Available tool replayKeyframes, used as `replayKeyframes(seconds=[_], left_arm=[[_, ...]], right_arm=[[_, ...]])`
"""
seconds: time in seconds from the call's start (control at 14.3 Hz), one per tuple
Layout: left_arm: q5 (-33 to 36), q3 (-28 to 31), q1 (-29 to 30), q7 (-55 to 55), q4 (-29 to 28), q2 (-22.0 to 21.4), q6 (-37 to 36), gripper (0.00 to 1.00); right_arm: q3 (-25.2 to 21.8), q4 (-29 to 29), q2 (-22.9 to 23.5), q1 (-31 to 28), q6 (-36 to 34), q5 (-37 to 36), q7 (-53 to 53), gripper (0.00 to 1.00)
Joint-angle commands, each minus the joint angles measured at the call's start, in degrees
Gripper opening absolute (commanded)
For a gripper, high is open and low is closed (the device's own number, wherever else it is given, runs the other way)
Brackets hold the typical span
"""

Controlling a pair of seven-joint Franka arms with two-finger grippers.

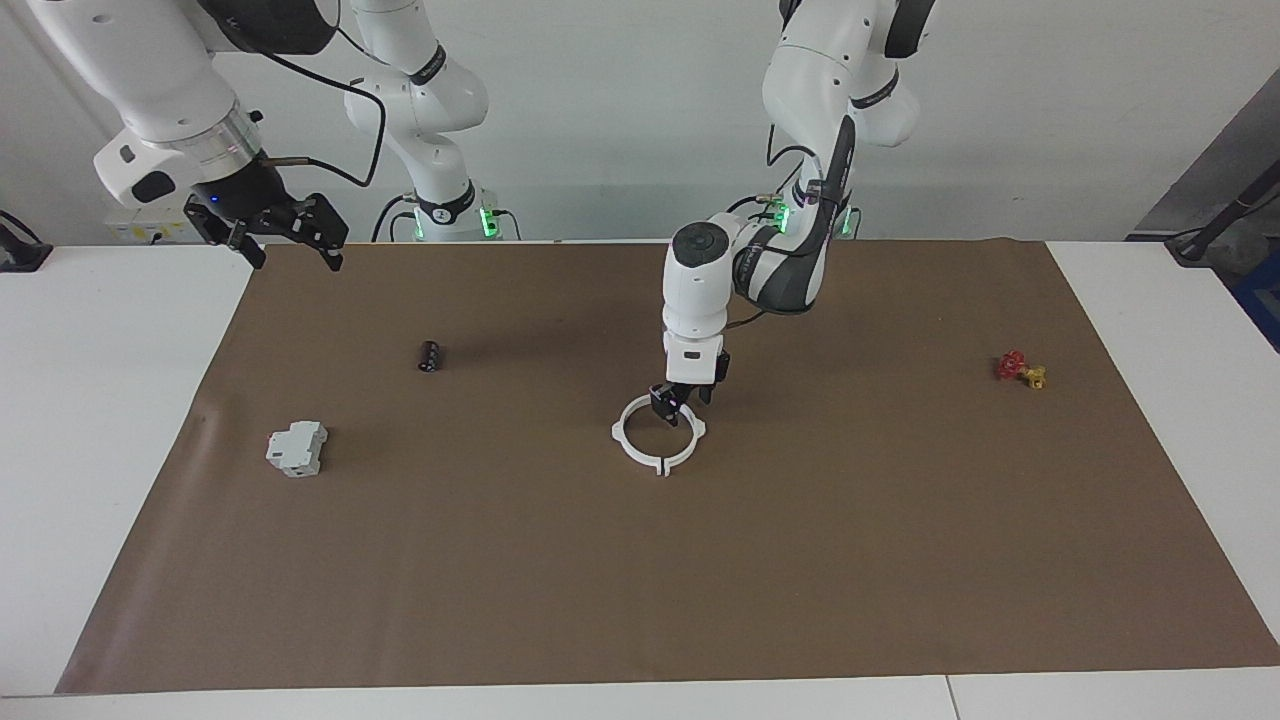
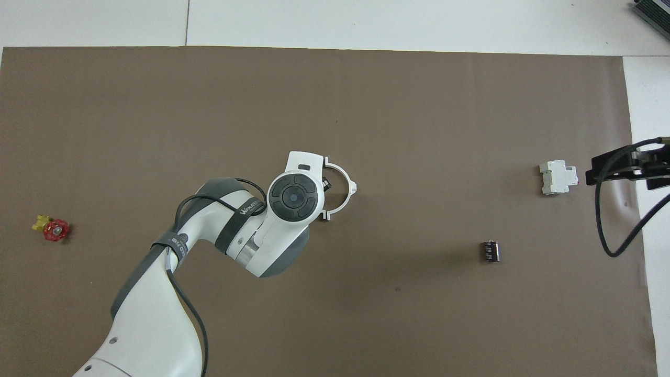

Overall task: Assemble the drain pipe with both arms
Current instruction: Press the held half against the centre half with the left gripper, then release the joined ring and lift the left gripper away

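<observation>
From across the table, the thin white plastic ring lay whole mid-mat, tabs outward. The left gripper hovered above its robot-side rim, fingers apart; the right gripper waited open. From overhead, the left arm hid half the ring.

A dark strap around the left arm's forearm, left of centre in the overhead view, is carrying pale lettering; it is starting with what looks like "WAN", and the remaining letters are too small to make out. A second band lower on the same arm, toward the lower left, is also showing pale print, unreadable. Nothing else is displaying legible text.
</observation>
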Motion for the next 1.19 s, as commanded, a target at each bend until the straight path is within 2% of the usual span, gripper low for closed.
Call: replayKeyframes(seconds=[0.0, 0.28, 0.42, 0.56, 0.7, 0.84, 0.98, 1.12], left_arm=[[1.6, 0.1, 0.1, -1.0, 0.2, 0.3, 0.6, 0.74], [1.6, 0.2, 0.1, -0.9, 0.5, 0.2, -0.5, 0.74], [1.6, 0.2, 0.2, -0.8, 2.4, 0.2, -4.0, 0.77], [1.6, 0.3, 0.3, -0.8, 4.8, 0.2, -8.0, 1.0], [1.7, 0.9, 0.3, -0.5, 5.8, -0.5, -10.0, 1.0], [1.7, 2.8, 0.3, 1.1, 6.8, -2.7, -13.2, 1.0], [1.6, 5.1, 0.7, 6.2, 6.9, -6.7, -16.2, 1.0], [1.6, 5.4, 4.0, 13.8, 7.0, -10.4, -20.5, 1.0]], right_arm=[[-0.2, -1.0, -0.8, 0.1, 0.3, 0.9, 0.2, 1.0], [-0.2, -1.1, -0.8, 0.1, 0.3, 0.9, 0.2, 1.0], [-0.2, -1.0, -0.8, 0.1, 0.3, 0.9, 0.2, 1.0], [-0.2, -1.0, -0.8, 0.1, 0.3, 0.9, 0.2, 1.0], [-0.2, -1.0, -0.8, 0.1, 0.3, 0.9, 0.2, 1.0], [-0.2, -1.0, -0.8, 0.1, 0.3, 0.9, 0.2, 1.0], [-0.2, -1.0, -0.8, 0.1, 0.3, 0.9, 0.2, 1.0], [-0.2, -1.0, -0.8, 0.1, 0.3, 0.9, 0.2, 1.0]])
